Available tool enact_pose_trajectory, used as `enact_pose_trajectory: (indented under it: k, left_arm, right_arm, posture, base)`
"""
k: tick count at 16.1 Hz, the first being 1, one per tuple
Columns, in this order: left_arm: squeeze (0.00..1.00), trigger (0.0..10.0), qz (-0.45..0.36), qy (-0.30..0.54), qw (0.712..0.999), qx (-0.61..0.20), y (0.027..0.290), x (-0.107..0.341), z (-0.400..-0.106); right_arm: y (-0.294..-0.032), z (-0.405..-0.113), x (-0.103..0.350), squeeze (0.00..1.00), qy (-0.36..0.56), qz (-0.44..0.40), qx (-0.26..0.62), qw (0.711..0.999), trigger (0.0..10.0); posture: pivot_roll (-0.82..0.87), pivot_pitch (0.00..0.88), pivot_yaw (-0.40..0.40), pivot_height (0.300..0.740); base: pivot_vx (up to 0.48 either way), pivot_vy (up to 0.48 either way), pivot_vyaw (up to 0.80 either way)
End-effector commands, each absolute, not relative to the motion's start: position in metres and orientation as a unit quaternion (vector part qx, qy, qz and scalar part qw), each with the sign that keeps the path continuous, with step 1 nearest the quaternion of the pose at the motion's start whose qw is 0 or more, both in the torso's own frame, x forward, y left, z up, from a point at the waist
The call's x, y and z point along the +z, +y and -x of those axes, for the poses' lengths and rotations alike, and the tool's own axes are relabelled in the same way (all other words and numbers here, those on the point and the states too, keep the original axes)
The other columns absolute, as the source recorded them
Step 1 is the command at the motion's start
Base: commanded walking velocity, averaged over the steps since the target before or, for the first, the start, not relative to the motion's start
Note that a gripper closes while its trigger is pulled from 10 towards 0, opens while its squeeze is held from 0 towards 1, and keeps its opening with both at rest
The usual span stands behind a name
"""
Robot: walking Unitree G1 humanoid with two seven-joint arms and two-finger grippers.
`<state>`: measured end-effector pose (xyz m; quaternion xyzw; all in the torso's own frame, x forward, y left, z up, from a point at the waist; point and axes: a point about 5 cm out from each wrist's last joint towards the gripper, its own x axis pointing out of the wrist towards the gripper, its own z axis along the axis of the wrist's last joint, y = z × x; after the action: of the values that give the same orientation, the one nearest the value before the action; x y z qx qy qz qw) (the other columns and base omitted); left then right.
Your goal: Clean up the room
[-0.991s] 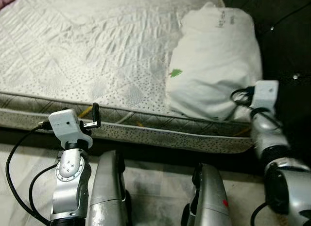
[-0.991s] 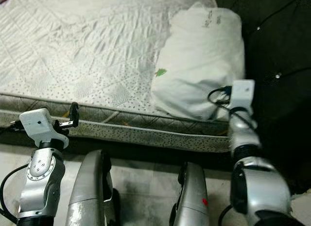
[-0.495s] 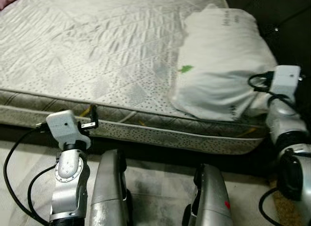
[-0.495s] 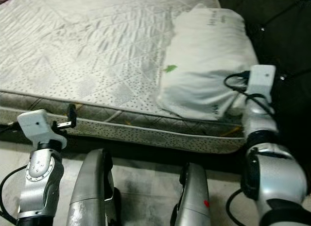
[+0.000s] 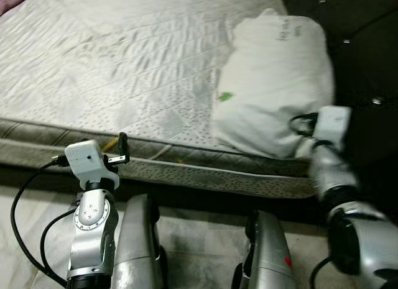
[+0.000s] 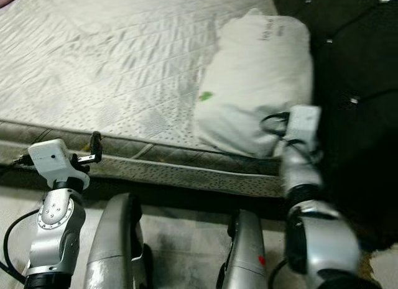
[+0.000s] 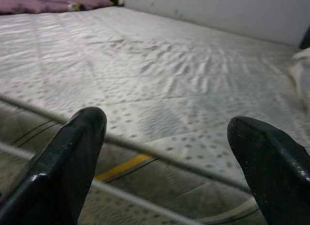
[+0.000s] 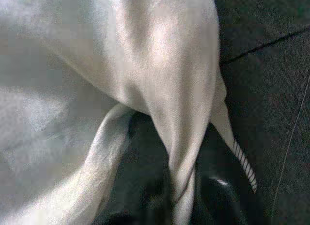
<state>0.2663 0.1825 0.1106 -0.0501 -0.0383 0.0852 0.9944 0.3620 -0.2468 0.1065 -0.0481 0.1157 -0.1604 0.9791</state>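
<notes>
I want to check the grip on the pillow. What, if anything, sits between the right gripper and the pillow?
Nothing visible does. The right gripper is already at the near corner of the white pillow on the mattress, with pillow cloth pinched between its fingers. The left gripper hangs open by the mattress edge.

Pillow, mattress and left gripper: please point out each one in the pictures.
pillow (image 5: 273,84), left eye view, on the middle of its white cover.
mattress (image 5: 124,59), left eye view, on its bare quilted top.
left gripper (image 7: 167,157), left wrist view, midway between its two black fingertips, which stand apart.
</notes>
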Motion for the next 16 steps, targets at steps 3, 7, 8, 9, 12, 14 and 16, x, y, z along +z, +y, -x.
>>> enact_pose_trajectory:
  k: [3,7,8,9,12,14,16]
  left_arm:
    - [0.00,10.0,0.051,-0.036,0.993,0.096,0.184,0.109,-0.267]
    - [0.00,10.0,0.052,-0.039,0.992,0.105,0.185,0.109,-0.267]
    - [0.00,10.0,0.052,-0.039,0.992,0.107,0.185,0.109,-0.267]
    - [0.00,10.0,0.053,-0.038,0.992,0.109,0.186,0.108,-0.266]
    - [0.00,10.0,0.050,-0.038,0.992,0.112,0.186,0.108,-0.267]
    - [0.00,10.0,0.041,-0.043,0.991,0.119,0.188,0.110,-0.267]
    - [0.00,10.0,0.031,-0.057,0.991,0.121,0.189,0.117,-0.267]
  right_arm:
    - [-0.234,-0.365,0.103,1.00,0.128,0.046,-0.142,0.980,10.0]
    - [-0.233,-0.374,0.136,1.00,0.049,0.058,-0.159,0.984,10.0]
    - [-0.228,-0.374,0.141,1.00,0.031,0.064,-0.152,0.986,10.0]
    - [-0.210,-0.371,0.147,1.00,-0.008,0.089,-0.119,0.989,10.0]
    - [-0.176,-0.359,0.165,1.00,-0.115,0.151,-0.047,0.981,10.0]
    - [-0.155,-0.353,0.175,1.00,-0.171,0.181,0.008,0.969,10.0]
    - [-0.143,-0.348,0.161,1.00,-0.132,0.143,0.072,0.978,10.0]
  posture:
    - [0.07,0.021,-0.044,0.510]
    - [0.07,0.018,-0.053,0.510]
    - [0.07,0.015,-0.060,0.510]
    - [0.07,0.013,-0.061,0.510]
    - [0.06,0.008,-0.060,0.510]
    - [0.06,0.002,-0.055,0.510]
    - [0.06,0.000,-0.054,0.510]
  base:
    - [0.000,0.000,0.00]
    - [0.000,0.000,0.00]
    - [0.000,0.000,0.00]
    - [0.000,0.000,0.00]
    - [0.000,0.000,0.00]
    - [0.000,0.000,0.00]
    - [0.000,0.000,0.00]
